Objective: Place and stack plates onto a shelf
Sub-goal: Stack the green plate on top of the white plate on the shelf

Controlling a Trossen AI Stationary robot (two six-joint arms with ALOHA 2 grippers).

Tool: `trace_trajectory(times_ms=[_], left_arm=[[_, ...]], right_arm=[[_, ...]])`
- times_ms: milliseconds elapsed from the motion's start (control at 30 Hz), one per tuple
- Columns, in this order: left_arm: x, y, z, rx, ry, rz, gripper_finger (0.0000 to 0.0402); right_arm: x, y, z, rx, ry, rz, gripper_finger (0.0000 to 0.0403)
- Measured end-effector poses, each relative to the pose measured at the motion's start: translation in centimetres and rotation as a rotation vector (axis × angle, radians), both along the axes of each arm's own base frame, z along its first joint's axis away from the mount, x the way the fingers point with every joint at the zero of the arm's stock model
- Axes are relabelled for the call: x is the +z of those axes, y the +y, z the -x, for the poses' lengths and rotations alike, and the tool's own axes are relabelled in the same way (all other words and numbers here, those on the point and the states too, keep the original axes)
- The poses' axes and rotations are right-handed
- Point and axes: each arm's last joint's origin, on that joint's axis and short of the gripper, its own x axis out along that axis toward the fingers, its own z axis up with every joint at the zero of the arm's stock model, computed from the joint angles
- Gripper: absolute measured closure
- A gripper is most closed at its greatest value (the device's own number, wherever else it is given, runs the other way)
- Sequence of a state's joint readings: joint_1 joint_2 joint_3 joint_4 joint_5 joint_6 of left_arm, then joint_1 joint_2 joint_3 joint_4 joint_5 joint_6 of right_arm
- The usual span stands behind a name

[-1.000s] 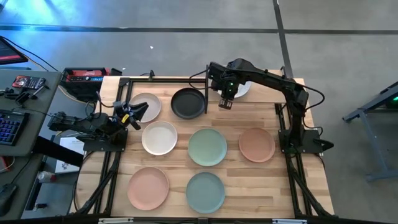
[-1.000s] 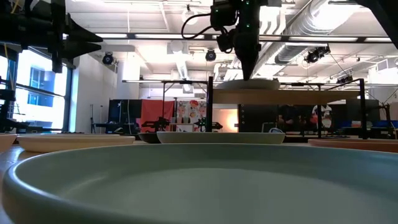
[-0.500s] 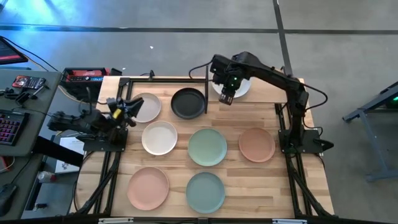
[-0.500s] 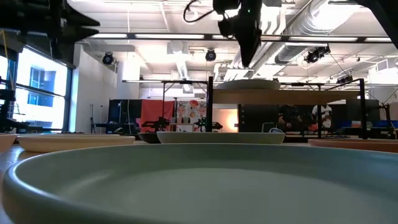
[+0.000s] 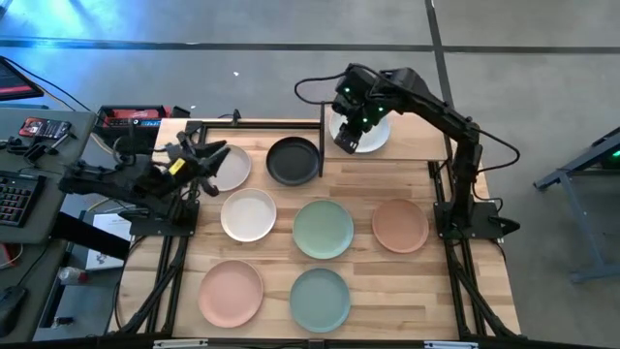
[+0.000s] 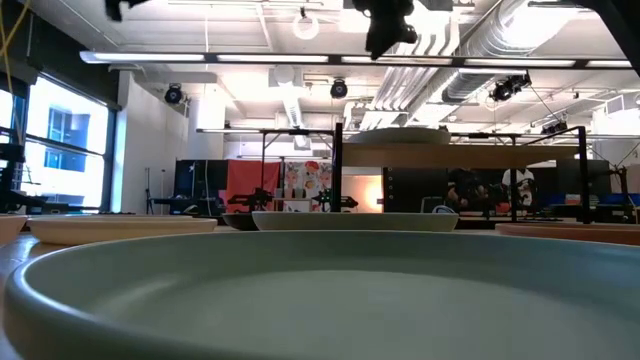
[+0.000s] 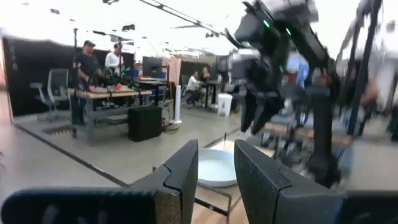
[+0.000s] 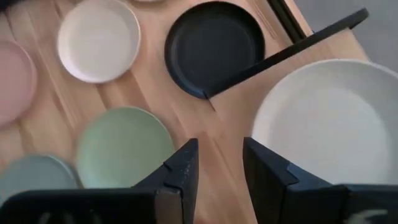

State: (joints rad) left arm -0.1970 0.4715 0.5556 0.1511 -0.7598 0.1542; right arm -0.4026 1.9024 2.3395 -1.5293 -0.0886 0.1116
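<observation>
Plates [image 5: 323, 229] on slatted tabletop [image 5: 407, 184] — workshop bkgd.

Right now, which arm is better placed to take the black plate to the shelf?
Probably the right. The right gripper hangs open over the shelf, just beside the black plate; the left gripper is farther, over the cream plate.

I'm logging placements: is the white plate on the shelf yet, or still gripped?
On the shelf. The white plate lies flat there; the right gripper hovers above, open and empty.

no legible text, no readable labels or brand names, no numbers, no signs in any view
</observation>
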Motion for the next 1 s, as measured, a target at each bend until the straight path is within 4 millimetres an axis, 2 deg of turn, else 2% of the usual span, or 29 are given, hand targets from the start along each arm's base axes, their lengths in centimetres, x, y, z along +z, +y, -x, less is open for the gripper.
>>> trace_trajectory(times_ms=[167,333,633,1000], left_arm=[[1.5,-0.3,-2.9,0.015,0.208,-0.178,0.0309],[1.3,0.2,-5.8,0.006,0.429,-0.310,0.0309],[-1.9,1.5,-10.1,-0.220,0.636,-0.357,0.0309],[-6.1,1.1,-13.0,-0.527,0.858,-0.457,0.0309]], right_arm=[[0.4,0.3,0.5,-0.100,-0.011,-0.050,0.0302],[0.4,1.2,0.2,-0.167,-0.021,-0.100,0.0302],[0.4,3.8,-0.6,-0.238,-0.016,-0.181,0.0302],[0.3,7.2,-1.4,-0.337,-0.011,-0.157,0.0302]])
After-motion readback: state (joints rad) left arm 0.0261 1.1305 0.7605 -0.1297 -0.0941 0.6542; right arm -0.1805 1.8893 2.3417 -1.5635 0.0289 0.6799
